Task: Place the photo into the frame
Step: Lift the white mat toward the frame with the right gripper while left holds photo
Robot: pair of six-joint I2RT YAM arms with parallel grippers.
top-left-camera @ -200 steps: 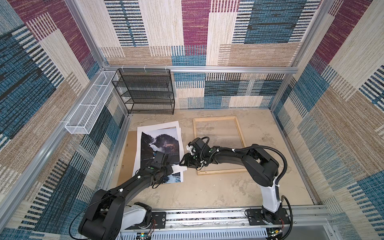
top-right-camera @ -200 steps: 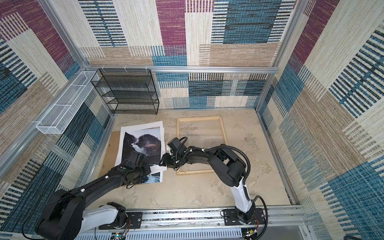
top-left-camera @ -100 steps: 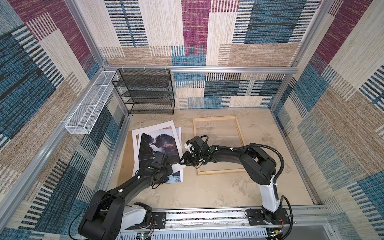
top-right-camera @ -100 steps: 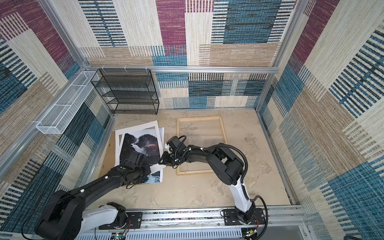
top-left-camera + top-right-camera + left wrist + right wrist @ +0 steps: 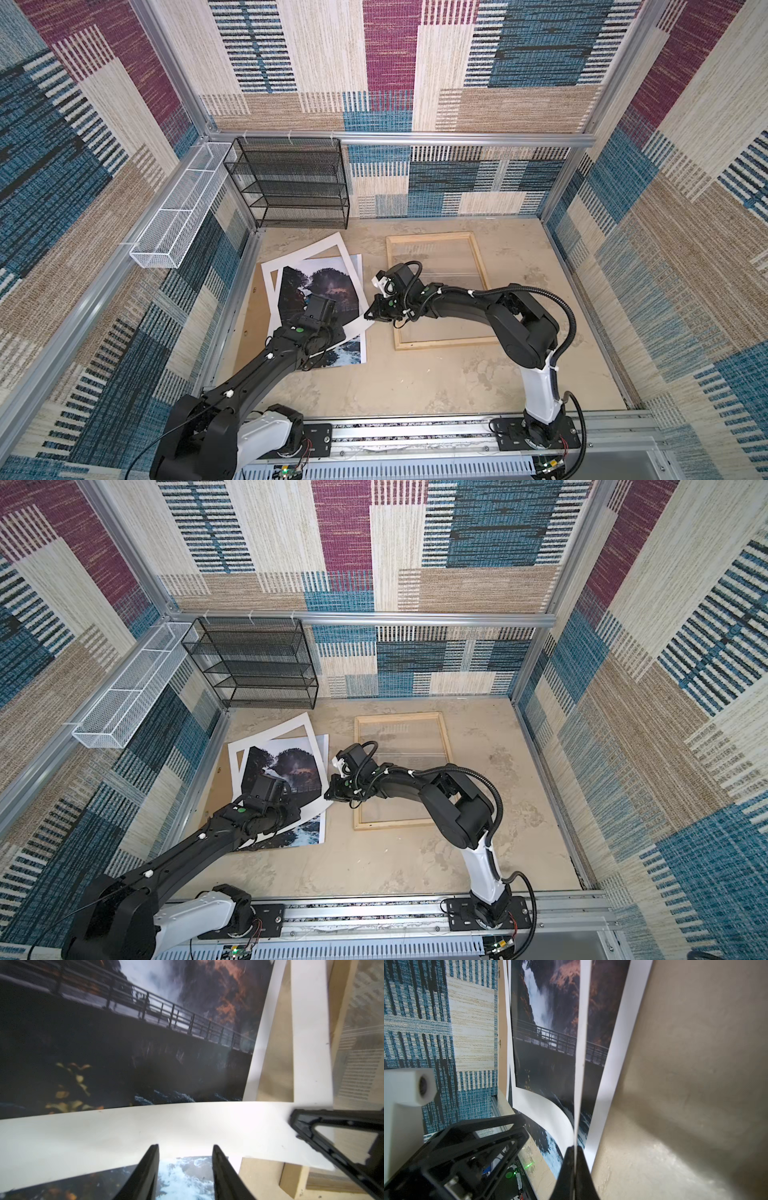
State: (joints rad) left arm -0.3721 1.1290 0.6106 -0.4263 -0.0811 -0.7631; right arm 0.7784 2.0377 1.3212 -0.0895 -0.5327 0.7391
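In a top view I see the photo (image 5: 316, 278) lying flat by the bench's left edge, on a brown board (image 5: 254, 307) and under a white mat (image 5: 332, 249). The frame (image 5: 430, 237) lies near it, mid-bench toward the back edge. My right gripper (image 5: 370, 316) meets the mat's near right corner.

In the left wrist view, my left gripper (image 5: 185, 1147) has its jaws apart over the photo, tips at the mat's raised bar.

In the right wrist view, the jaws are pinched together on the mat's edge.

Left crowded, right open
Rack (image 5: 291, 187) fills the back-left corner, right arm (image 5: 465, 301) lies across the frame (image 5: 430, 238); bare tabletop (image 5: 540, 374) right of it and up front.
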